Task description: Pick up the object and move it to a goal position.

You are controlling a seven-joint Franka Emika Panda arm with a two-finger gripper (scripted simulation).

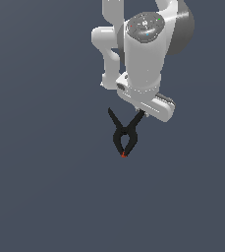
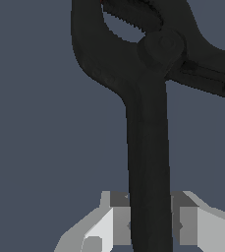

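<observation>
The object is a small black spring clamp [image 1: 125,135] with two splayed handles and a red-orange tip pointing toward the lower part of the exterior view. It sits just below the white arm's hand. In the wrist view the clamp [image 2: 148,123] fills the frame, and one of its handles runs straight down between my two grey fingers [image 2: 120,224]. My gripper [image 2: 151,225] is shut on that handle, with a pad pressed against each side. In the exterior view the gripper [image 1: 142,113] is mostly hidden under the hand, over the clamp's right handle.
A plain dark blue-grey surface [image 1: 45,187] spreads all around. The white arm [image 1: 143,49] rises at the top of the exterior view.
</observation>
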